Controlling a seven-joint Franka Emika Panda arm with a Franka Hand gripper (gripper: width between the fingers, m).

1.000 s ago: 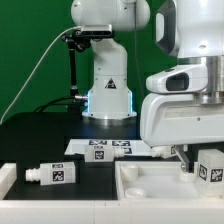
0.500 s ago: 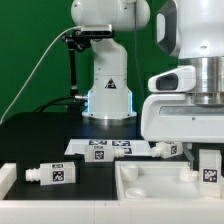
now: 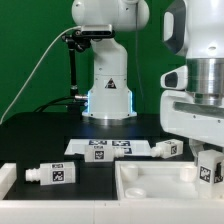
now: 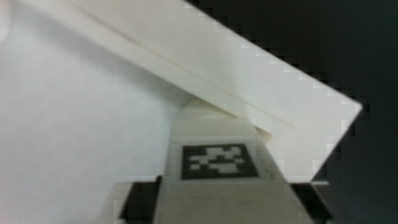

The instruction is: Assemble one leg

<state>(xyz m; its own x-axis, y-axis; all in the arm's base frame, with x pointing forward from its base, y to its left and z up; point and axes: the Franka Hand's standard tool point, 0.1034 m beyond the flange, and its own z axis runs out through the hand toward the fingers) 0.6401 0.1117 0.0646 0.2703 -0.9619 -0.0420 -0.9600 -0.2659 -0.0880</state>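
Observation:
My gripper (image 3: 209, 150) is at the exterior view's right, shut on a leg (image 3: 210, 166), a chunky white peg with a square tag. It holds the leg upright just over the right end of the large flat white tray-like part (image 3: 150, 186). In the wrist view the leg (image 4: 219, 150) runs out between my dark fingers (image 4: 143, 200), with my gripper (image 4: 222, 205) closed on its sides and the white part (image 4: 89, 120) below. A second leg (image 3: 54, 174) lies on the table at the left. A third leg (image 3: 165, 149) lies behind the tray part.
The marker board (image 3: 103, 148) lies flat on the black table in front of the arm's base (image 3: 108, 95). A white block (image 3: 6, 178) sits at the left edge. A camera stand with a cable (image 3: 74, 60) stands at the back left.
The gripper's housing has turned in place. The held leg has stayed almost in place over the tray part's right end.

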